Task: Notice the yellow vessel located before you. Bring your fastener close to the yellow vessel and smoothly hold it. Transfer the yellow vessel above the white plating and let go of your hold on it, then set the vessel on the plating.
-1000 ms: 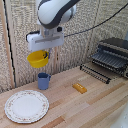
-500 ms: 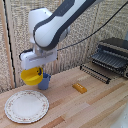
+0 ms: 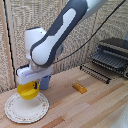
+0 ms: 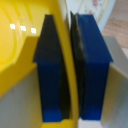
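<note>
1. Over the last second the arm has swung down and toward the exterior view's left, bringing the bowl (image 3: 27,91) from up near the blue cup (image 3: 44,82) to a spot low over the plate (image 3: 26,107).
2. The bowl now sits over the far part of the plate. Whether its base already touches the plate or hangs just above it cannot be told from the exterior view.
3. For the task, this means the carry looks nearly done. What remains, as I judge it, is a short lowering if any gap is left, then the release.
4. The end effector (image 4: 69,65) is pinching the bowl's rim: the wrist view shows the two dark blue pads (image 4: 49,65) pressed close with the thin yellow wall between them.
5. Only the wrist view shows that grip up close. In the exterior view the fingers are a small dark patch between the white wrist housing and the bowl.
6. The wrist view also catches a slice of the plate's floral rim (image 4: 97,10) past the pads, which confirms that the plate lies below.
7. Only the exterior view shows the wider layout: the cup just behind the bowl, an orange block (image 3: 79,88) on the worktop (image 3: 95,110) to the right, and a dark rack (image 3: 107,62) at the far right, well apart from the plate.
</note>
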